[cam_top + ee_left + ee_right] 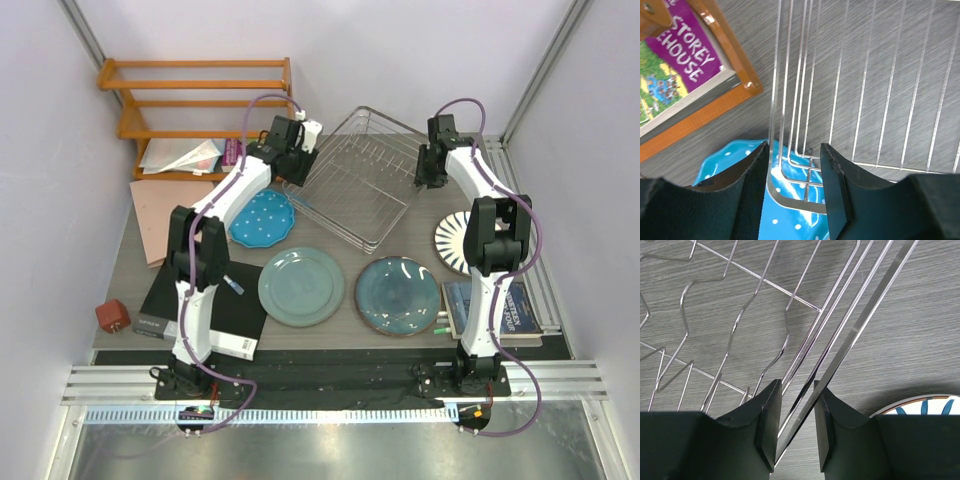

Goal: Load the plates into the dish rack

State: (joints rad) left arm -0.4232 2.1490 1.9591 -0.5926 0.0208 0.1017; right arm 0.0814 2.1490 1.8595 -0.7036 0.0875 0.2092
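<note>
The silver wire dish rack (pixel 358 182) stands at the back middle, turned at an angle. My left gripper (pixel 297 150) is part open around its left corner rim (pixel 790 175), above the blue dotted plate (pixel 263 218), which also shows in the left wrist view (pixel 735 160). My right gripper (pixel 430 165) is part open around the rack's right rim bar (pixel 840 350). The grey-green plate (pixel 301 286) and the teal brown-rimmed plate (pixel 398 295) lie flat at the front. The striped white plate (pixel 448 242) lies at the right, partly behind my right arm; its edge shows in the right wrist view (pixel 920 405).
An orange wooden shelf (pixel 190 100) with papers and a purple book (pixel 680 65) stands at the back left. A black box (pixel 205 310) and a small red block (pixel 112 316) are at the front left, and a book (pixel 495 308) is at the front right.
</note>
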